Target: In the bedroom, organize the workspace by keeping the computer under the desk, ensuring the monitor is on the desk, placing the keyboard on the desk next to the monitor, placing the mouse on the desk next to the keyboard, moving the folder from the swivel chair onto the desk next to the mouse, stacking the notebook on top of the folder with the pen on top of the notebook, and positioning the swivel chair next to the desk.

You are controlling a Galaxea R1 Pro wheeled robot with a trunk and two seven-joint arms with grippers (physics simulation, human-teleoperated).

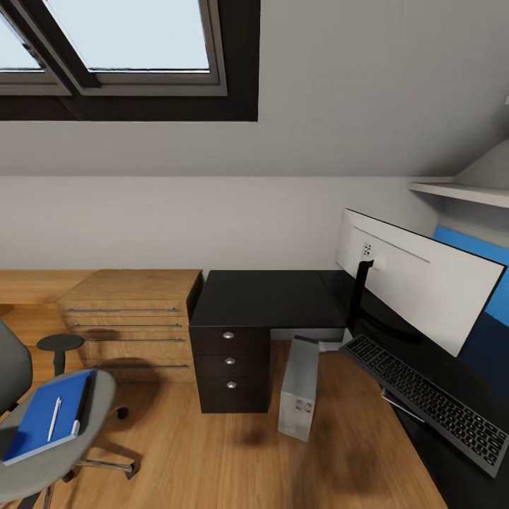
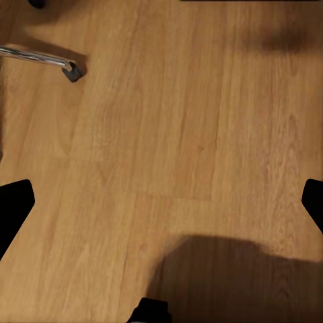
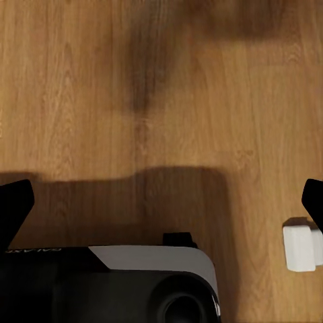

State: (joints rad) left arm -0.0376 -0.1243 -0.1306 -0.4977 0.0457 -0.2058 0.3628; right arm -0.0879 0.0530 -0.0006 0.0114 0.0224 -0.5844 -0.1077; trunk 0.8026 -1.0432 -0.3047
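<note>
Both grippers (image 2: 161, 202) (image 3: 161, 202) spread wide, empty

Open floor (image 1: 198, 452) before desk (image 1: 261, 297)

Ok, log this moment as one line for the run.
grippers: left open, right open, over floor | folder, pen: on swivel chair | keyboard, monitor: on desk

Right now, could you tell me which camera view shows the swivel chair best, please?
The head view: the swivel chair appears with its grey seat, an armrest, part of the base, and the folder lying on it. The left wrist view catches one chrome leg and caster over floor; the right wrist view looks at wooden floor.
</note>
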